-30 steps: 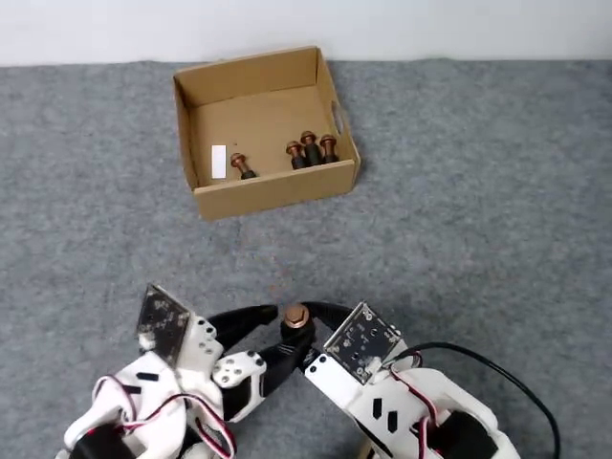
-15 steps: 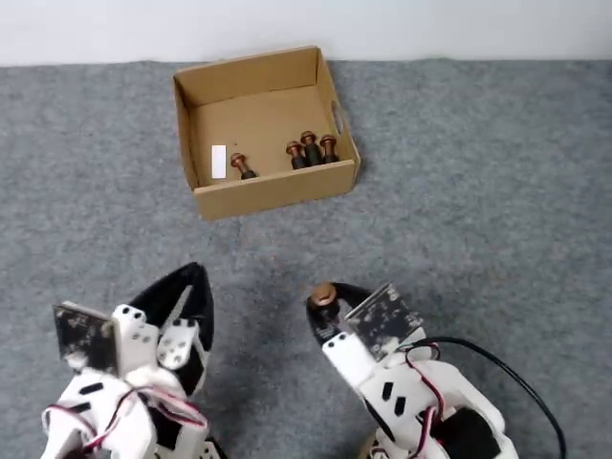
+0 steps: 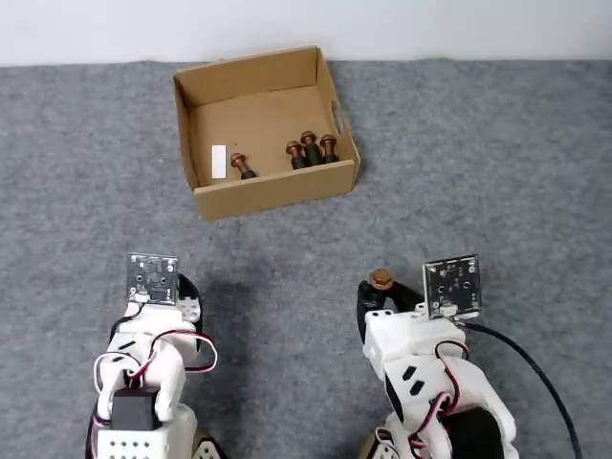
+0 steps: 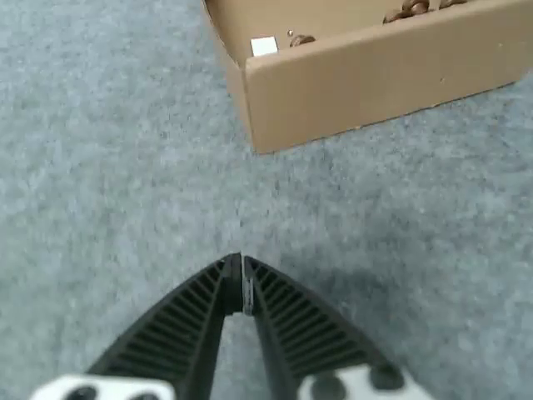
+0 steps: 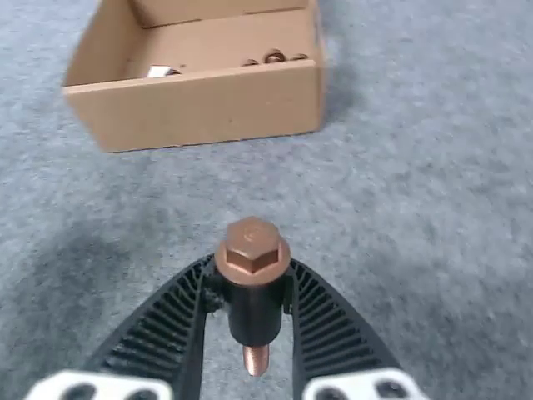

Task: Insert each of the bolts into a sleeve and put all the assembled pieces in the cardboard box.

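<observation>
The grey tabletop [image 3: 497,191] carries the open cardboard box [image 3: 277,194]. Well in front of the box are the left arm [image 3: 148,368], its jaws pressed together, and the right arm [image 3: 421,368], its jaws pinching a black sleeve [image 5: 251,317] with a copper bolt [image 5: 252,250] through it, head up. Four assembled pieces [image 3: 311,148] sit inside the box near its front wall.

The cardboard box [image 3: 258,196] sits at the far side of the bench [image 3: 478,172], well ahead of both arms; inside, three assembled pieces [image 3: 311,148] stand together by its near wall; a fourth piece [image 3: 241,164] lies apart to their left; the left tool [image 4: 241,271] hangs over the near bench; the right tool [image 5: 248,273], well to its right, holds a fifth piece [image 5: 251,275] upright.
</observation>
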You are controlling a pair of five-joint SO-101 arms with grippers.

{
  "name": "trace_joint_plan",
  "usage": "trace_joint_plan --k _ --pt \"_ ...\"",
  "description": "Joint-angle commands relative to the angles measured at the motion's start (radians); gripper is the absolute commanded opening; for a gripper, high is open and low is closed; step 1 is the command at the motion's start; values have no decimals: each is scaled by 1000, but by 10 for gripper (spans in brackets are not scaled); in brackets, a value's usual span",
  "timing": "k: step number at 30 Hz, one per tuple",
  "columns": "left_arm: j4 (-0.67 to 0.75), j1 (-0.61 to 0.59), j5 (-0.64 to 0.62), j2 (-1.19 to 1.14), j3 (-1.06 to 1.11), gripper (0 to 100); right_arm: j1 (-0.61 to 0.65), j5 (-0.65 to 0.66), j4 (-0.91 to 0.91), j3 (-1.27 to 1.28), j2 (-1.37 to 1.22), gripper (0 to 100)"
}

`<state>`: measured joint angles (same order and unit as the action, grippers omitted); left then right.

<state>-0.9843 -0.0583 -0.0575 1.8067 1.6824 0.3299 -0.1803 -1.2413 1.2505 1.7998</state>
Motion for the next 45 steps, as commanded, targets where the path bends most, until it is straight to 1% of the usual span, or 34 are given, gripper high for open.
trace_joint_plan --k 1,4,7,13,18,24,28,30,34,36,39,45 --pt "35 -9 12 11 1 5 -33 -46 -30 -63 -36 8" --pt "32 -11 12 8 1 5 -28 -144 -44 -118 -153 8" --pt "26 -12 11 6 1 5 -28 -190 15 -216 -311 8" --pt "-135 -12 11 6 1 5 -28 -190 163 -485 -693 8" --pt "-158 -14 9 6 1 5 -28 -189 277 -770 -1043 8" --pt "-157 -12 -64 3 1 5 -27 -118 394 -1166 -1472 8" --pt "-152 -12 -66 -3 1 5 -13 -68 435 -1447 -1764 8" --pt "-123 -12 -66 -49 4 5 -5 -43 437 -1594 -1908 8" --pt "15 -14 -68 -186 7 5 35 3 432 -1881 -2189 8" --pt "26 -14 -68 -216 -2 5 56 32 430 -2008 -2316 8" --pt "21 -14 -68 -201 -2 5 85 74 430 -2174 -2491 8" --pt "8 -14 -68 -173 5 5 122 110 410 -2401 -2755 8"
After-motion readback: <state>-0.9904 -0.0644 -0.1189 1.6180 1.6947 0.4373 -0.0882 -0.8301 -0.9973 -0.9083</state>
